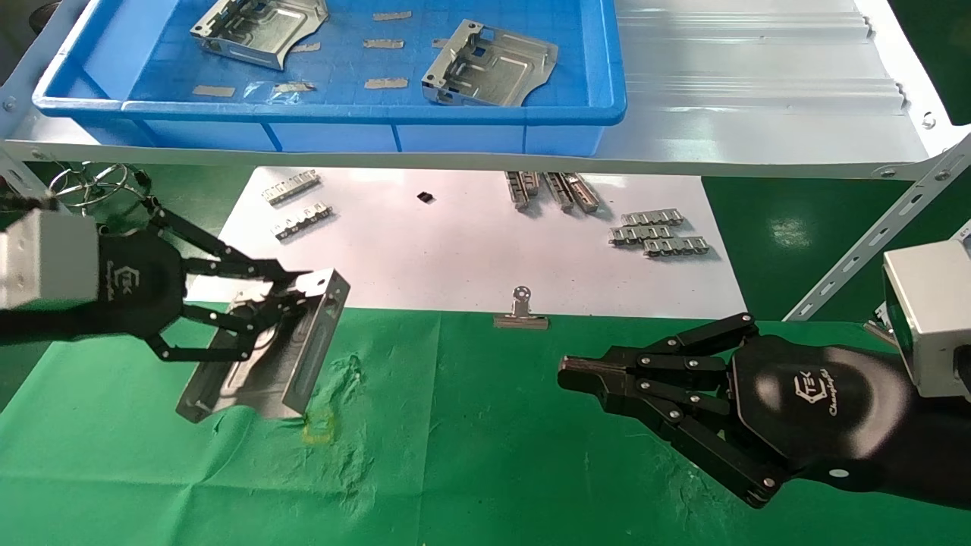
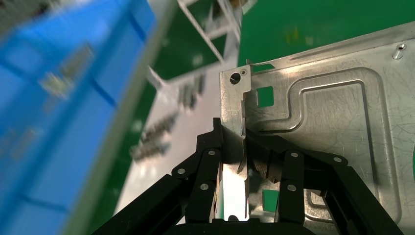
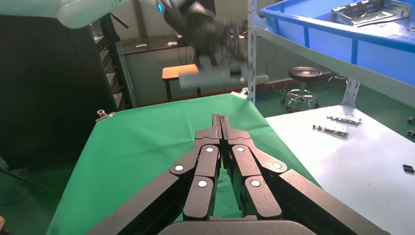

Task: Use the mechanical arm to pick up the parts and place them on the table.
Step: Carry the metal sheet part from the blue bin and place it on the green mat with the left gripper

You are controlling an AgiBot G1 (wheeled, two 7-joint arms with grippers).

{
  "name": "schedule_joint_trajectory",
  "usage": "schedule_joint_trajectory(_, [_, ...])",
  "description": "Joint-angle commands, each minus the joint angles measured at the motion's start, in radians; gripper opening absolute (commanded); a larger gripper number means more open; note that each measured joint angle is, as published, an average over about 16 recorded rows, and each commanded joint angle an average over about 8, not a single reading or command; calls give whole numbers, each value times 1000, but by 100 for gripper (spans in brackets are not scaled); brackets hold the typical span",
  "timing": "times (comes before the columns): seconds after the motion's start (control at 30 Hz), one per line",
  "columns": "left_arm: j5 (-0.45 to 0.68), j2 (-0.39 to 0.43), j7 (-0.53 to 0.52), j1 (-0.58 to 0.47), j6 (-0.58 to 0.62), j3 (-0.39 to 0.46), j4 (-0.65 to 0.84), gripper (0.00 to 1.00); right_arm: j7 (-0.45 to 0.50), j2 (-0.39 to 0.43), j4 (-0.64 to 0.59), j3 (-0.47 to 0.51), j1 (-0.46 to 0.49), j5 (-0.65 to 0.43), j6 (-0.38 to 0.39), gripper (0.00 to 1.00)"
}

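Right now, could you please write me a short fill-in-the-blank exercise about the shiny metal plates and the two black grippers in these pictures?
1. The left gripper is shut on a shiny silver sheet-metal plate held above the bright ____ cloth table.
2. The blue plastic tray on the grey shelf holds ____ more silver plates.
3. The right gripper hovers over the cloth with its fingers ____ and holding nothing.

Missing words: green; two; shut

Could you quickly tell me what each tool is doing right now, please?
Left tool: shut on a metal part, over the green table.
Right tool: shut, empty, above the table.
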Motion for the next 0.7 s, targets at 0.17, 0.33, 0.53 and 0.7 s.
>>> schedule_joint_trajectory(0.17, [75, -33, 2, 95, -138, 31, -106, 0, 0, 0, 0, 0, 0, 0, 0, 0])
schedule_joint_trajectory(0.33, [114, -60, -18, 216, -296, 33, -263, 0, 0, 0, 0, 0, 0, 0, 0, 0])
schedule_joint_trajectory(0.53, [160, -86, -23, 341, -439, 41, -412, 0, 0, 0, 0, 0, 0, 0, 0, 0])
schedule_joint_trajectory(0.7, [209, -87, -17, 406, -525, 54, -463, 0, 0, 0, 0, 0, 0, 0, 0, 0])
